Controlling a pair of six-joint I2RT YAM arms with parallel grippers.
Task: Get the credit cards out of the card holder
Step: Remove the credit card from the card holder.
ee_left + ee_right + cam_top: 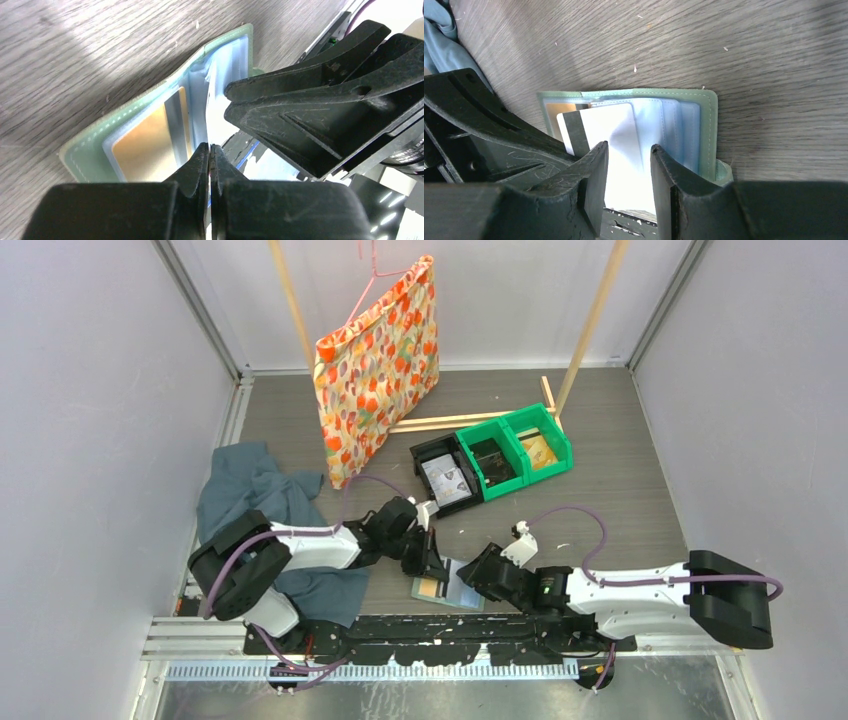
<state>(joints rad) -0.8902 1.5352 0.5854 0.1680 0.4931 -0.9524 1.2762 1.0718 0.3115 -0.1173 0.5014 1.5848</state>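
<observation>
The sage-green card holder lies open on the table near the front edge, pale blue panels up. A gold card sits in its left pocket. A white card with a dark stripe sticks partway out of a middle pocket. My left gripper is shut, its tips pinching this white card's edge; in the top view it comes in from the left. My right gripper is open, its fingers straddling the white card over the holder's right half.
A black bin and two green bins with items stand behind the holder. A dark teal cloth lies left under the left arm. A floral bag hangs from a hanger at the back, beside wooden sticks.
</observation>
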